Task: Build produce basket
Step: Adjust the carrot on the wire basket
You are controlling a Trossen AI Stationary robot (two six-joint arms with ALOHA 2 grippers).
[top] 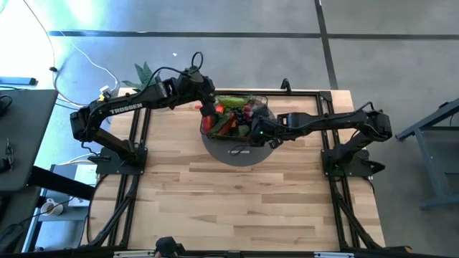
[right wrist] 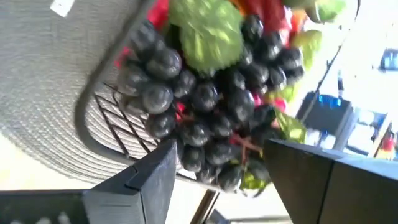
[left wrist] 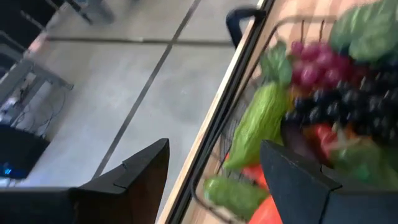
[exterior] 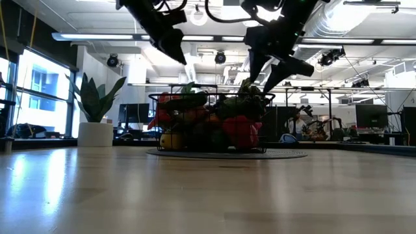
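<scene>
The black wire basket [top: 233,135] stands on a grey round mat [top: 237,154] at the table's far middle, heaped with produce [exterior: 214,120]. A dark grape bunch [right wrist: 205,93] with a green leaf [right wrist: 205,31] lies on the pile at the basket's rim [right wrist: 93,106]. My right gripper [right wrist: 217,180] is open just above it, a finger on either side of the bunch's end. My left gripper [left wrist: 214,186] hovers open over the basket's other side, above a green cucumber [left wrist: 258,124] and pink grapes [left wrist: 317,62]. In the low view both grippers [exterior: 172,45] [exterior: 270,65] hang above the basket. My right gripper comes slanting down from the table's right side, its open fingers [right wrist: 149,180] flanking the lower end of the dark grape bunch [right wrist: 217,168], which rests on the pile and the basket's rim. Whether a finger touches the grapes I cannot tell.
A potted green plant [exterior: 97,97] stands on the table near its far left corner. Bare wooden tabletop [top: 237,208] stretches from the mat to the near edge. Black frame rails [top: 133,143] run along both sides of the table.
</scene>
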